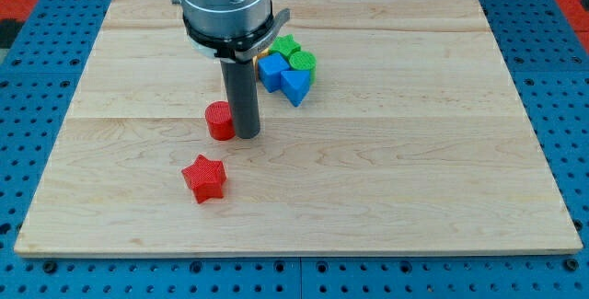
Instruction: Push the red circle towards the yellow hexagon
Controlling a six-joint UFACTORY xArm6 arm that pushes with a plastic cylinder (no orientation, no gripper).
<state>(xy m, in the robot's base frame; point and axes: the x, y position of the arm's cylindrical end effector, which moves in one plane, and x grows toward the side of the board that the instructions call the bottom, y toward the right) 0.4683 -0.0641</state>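
Camera view showed the red circle (pixel 219 120) a little to the view's left of the board's middle, with my tip (pixel 247 135) touching or just beside its right edge. I carry no jaws at all, only a rod, so nothing was held; contact was the rod's side against the block. The red star (pixel 204 178) lay near, toward the view's bottom, apart from the circle. Toward the view's top right sat a tight cluster: a blue cube (pixel 271 68), a blue triangle (pixel 295 86), and two green blocks (pixel 296 53) behind them. The yellow hexagon I could not clearly find; a sliver of yellow at my housing's edge was possibly it, hidden behind me. That was the risk I judged greatest: from where I stood, a push would send the circle leftward, away from the cluster, and a round block could slip off my rod's side. Steering around it might also knock the blue blocks.
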